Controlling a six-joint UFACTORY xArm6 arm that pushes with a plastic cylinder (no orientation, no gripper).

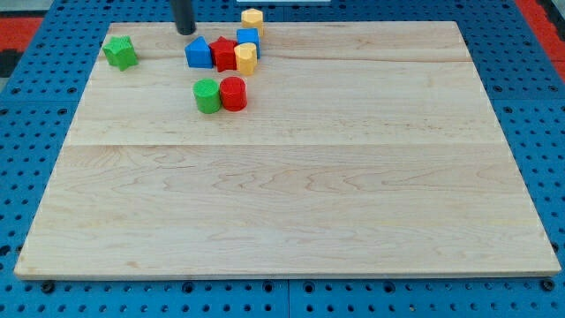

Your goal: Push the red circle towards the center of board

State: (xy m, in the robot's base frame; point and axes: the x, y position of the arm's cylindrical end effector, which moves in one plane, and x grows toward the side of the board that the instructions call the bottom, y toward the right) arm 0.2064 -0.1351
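The red circle [233,93] stands on the wooden board [291,194] in the upper left part, touching a green circle [207,95] on its left. My tip [185,32] is near the view's top edge, above and to the left of the red circle, just up-left of a blue block [199,52]. It touches no block.
A cluster sits above the red circle: the blue block, a red star-like block [224,54], a yellow block [245,58] and a blue cube [248,39]. Another yellow block [252,19] is at the top. A green star-like block [120,52] lies at the far left.
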